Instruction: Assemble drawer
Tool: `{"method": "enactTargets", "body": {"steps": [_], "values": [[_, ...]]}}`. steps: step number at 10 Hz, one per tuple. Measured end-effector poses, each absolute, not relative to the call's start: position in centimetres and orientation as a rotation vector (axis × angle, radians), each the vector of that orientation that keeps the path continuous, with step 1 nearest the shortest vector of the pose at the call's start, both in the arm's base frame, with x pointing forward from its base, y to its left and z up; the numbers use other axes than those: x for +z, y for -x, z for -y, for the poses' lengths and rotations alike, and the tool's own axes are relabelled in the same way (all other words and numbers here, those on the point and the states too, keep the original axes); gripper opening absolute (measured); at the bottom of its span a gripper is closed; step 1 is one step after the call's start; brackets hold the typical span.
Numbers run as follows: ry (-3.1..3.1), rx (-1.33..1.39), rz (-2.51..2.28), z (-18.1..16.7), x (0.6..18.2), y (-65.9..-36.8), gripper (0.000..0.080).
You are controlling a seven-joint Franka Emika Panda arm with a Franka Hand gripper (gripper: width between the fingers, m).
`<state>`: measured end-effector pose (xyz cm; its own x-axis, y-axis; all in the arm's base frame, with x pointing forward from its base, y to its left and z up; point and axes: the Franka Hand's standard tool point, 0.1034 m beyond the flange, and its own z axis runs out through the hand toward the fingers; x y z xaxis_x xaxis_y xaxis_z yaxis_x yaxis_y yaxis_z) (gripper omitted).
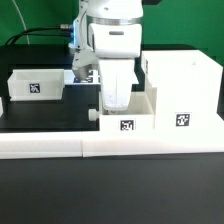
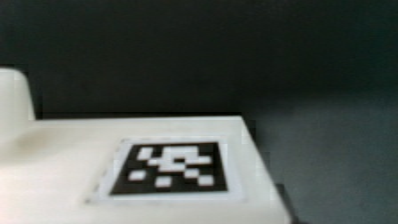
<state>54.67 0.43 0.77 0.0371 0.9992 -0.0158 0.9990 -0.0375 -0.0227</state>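
The gripper (image 1: 115, 102) reaches down into a tray (image 1: 146, 121) at the near edge of the counter (image 1: 50, 115), against the rail (image 1: 60, 147). I cannot tell how wide the jaws are. The case (image 1: 185, 85) stands just beside this tray, toward the exterior view's right edge. A second tray (image 1: 35, 85) sits apart, toward the left edge. The wrist view shows a blurred tag (image 2: 173, 167) on white plastic.

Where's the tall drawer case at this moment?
In the exterior view the tall case stands at that view's right, close beside the middle tray that the gripper is over, just behind the white border rail.
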Motion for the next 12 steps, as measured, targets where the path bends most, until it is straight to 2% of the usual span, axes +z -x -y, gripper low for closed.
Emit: {"method": "enactTargets", "body": {"steps": [12], "values": [[2.283,-0.003,2.175,-0.47,0.60,-54.78,0.0042]]}}
